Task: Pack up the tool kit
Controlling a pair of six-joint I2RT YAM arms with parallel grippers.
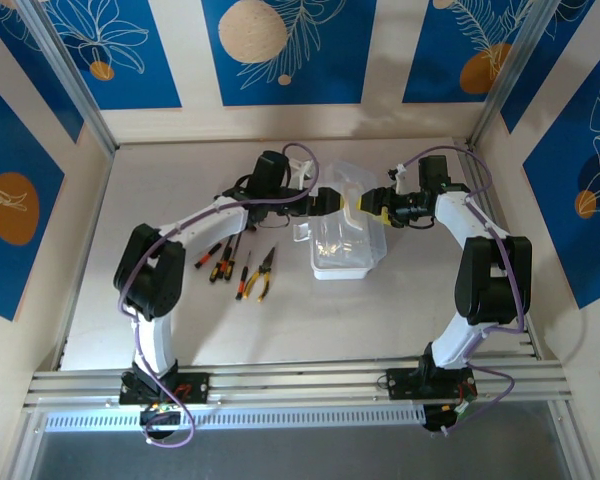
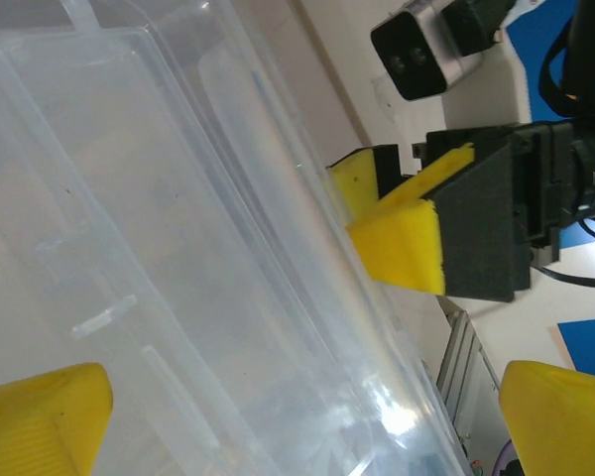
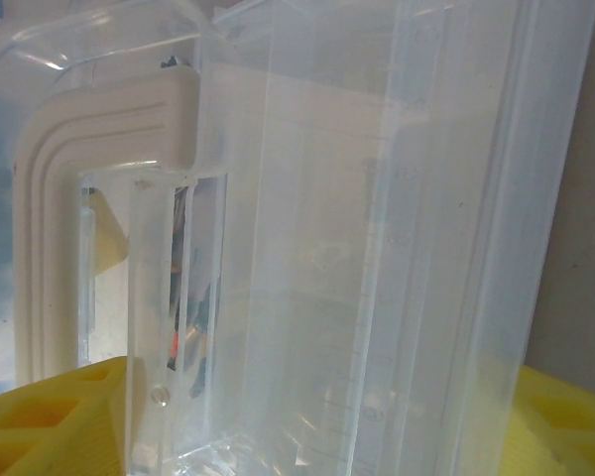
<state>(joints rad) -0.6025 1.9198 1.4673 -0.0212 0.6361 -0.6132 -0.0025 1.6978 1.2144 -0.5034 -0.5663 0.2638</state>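
The translucent white case [image 1: 345,240] stands at mid-table with its hinged lid [image 1: 352,183] raised behind it. My left gripper [image 1: 330,200] is open at the case's left side; in its wrist view the yellow fingertips [image 2: 42,416] stand wide apart with the clear case wall [image 2: 198,258] between them. My right gripper [image 1: 368,208] is at the right rim. Its yellow fingers [image 3: 50,416] flank the case wall [image 3: 377,248] beside the white handle [image 3: 89,129], and I cannot tell whether the pads press on it. Pliers [image 1: 265,272] and screwdrivers [image 1: 222,260] lie left of the case.
The tools lie in a loose row beside the left arm's elbow [image 1: 145,260]. Blue patterned walls enclose the table on three sides. An aluminium rail [image 1: 300,385] runs along the near edge.
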